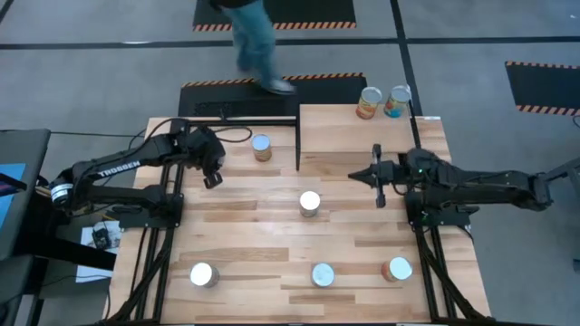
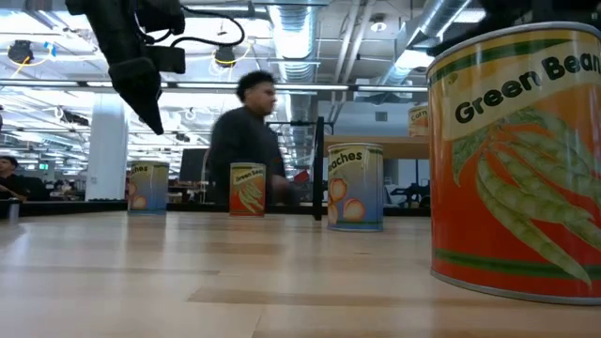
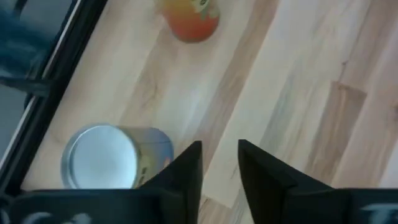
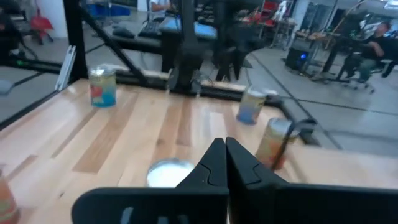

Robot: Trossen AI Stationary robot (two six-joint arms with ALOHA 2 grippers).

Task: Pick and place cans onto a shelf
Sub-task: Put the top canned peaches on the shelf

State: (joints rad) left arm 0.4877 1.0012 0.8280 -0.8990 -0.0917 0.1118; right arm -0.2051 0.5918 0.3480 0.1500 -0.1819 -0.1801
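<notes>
Cans [image 1: 310, 203] untouched; left end effector [image 1: 212, 178] ajar

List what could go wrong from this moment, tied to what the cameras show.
1. The left pincer hangs open beside the can near the black frame, not over it; descending now would likely clip its side and tip it.
2. Two cans already stand at the shelf far edge; a nudge might push them off.
3. A person walks close behind the table.
</notes>
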